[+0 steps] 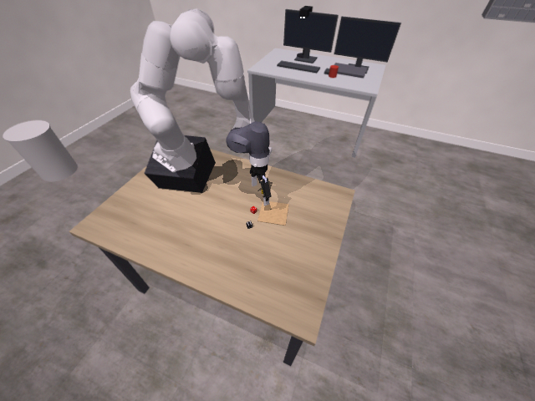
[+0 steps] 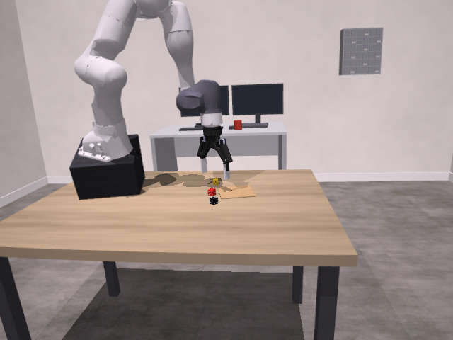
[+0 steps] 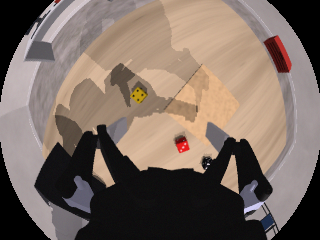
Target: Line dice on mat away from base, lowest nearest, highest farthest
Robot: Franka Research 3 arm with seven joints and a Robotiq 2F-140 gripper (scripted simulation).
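Note:
A tan mat lies flat on the wooden table; it also shows in the exterior view and in the wrist view. Three small dice stand on the table beside the mat's edge, none on it: a yellow die, a red die and a black die. The arm hides the yellow die in the top view. My gripper is wide open and empty, hanging a little above the yellow die.
The robot's black base block stands at the table's far left corner. A grey cylinder floats off to the left of the table. A white desk with monitors stands behind.

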